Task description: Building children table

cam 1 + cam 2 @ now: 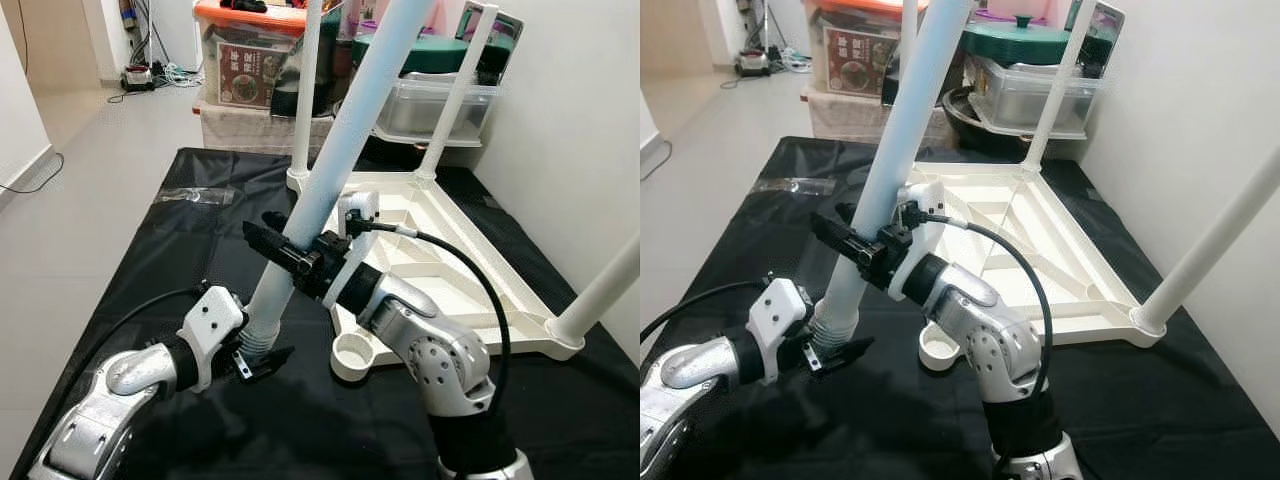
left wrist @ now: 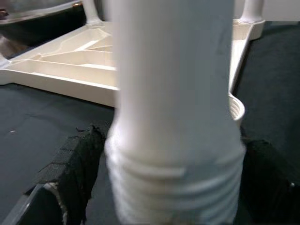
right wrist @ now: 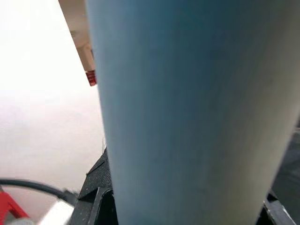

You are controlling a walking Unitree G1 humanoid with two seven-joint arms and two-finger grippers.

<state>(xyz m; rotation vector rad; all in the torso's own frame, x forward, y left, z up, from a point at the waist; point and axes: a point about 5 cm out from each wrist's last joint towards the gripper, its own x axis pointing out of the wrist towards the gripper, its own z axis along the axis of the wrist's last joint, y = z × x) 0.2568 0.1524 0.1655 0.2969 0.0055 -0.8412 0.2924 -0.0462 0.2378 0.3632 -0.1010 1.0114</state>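
Note:
A white tabletop (image 1: 452,262) lies upside down on a black mat (image 1: 200,260). Three white legs stand screwed into it: back left (image 1: 305,90), back right (image 1: 455,95), front right (image 1: 600,290). Its near left corner socket (image 1: 355,352) is empty. A loose white table leg (image 1: 340,150) leans steeply, top toward the back right, threaded end (image 2: 173,187) down just left of that socket. My left gripper (image 1: 260,355) is open around the leg just at the threads, black pads (image 2: 77,164) on either side. My right gripper (image 1: 278,238) is shut on the leg (image 3: 187,112) higher up.
Stacked storage boxes (image 1: 245,70) and a clear tub (image 1: 430,105) crowd the floor behind the mat. A white wall (image 1: 570,120) runs close along the right. A small plastic bag (image 1: 195,195) lies on the mat's far left. Cables (image 1: 150,75) lie on the tiled floor.

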